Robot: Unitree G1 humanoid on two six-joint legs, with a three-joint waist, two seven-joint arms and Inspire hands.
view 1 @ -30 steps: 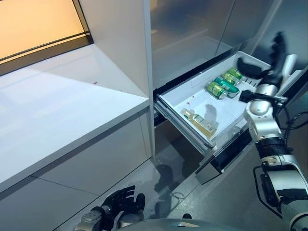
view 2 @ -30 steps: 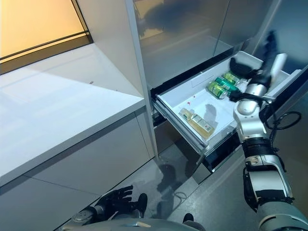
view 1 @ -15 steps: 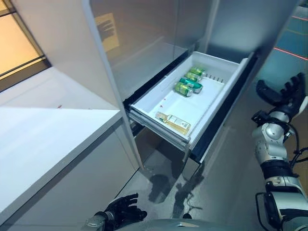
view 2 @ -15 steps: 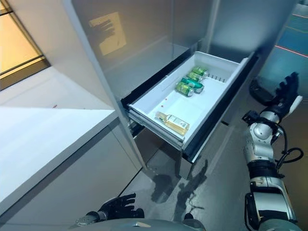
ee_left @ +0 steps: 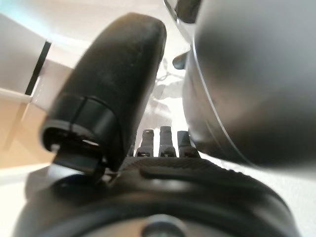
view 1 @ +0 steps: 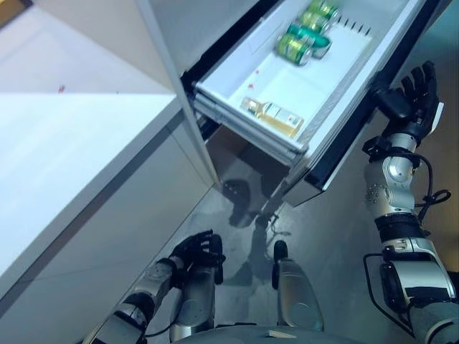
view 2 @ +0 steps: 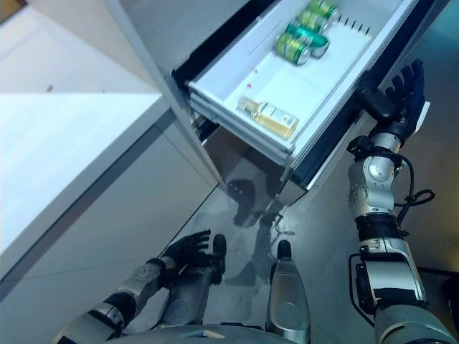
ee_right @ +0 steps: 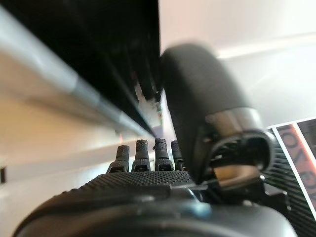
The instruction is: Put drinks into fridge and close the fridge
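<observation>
The white fridge drawer (view 1: 240, 107) stands pulled out, its dark front panel (view 1: 362, 118) toward me. Green cans (view 1: 305, 39) lie together at its far end. A clear bottle of yellowish drink (view 1: 272, 117) lies on its side near the drawer's near corner. My right hand (view 1: 412, 93) is open, fingers straight, just outside the front panel; I cannot tell whether it touches the panel. In the right wrist view its fingers (ee_right: 142, 150) point along the dark panel. My left hand (view 1: 197, 251) hangs low by the floor, open and empty.
A white counter (view 1: 64, 143) with grey cabinet fronts below it runs along the left. The grey upright of the fridge (view 1: 168, 64) stands between the counter and the drawer. The drawer juts out over the grey floor (view 1: 337, 236).
The camera has tilted down. My right hand has come out from over the cans in the drawer to just outside its front panel. The drinks have not moved.
</observation>
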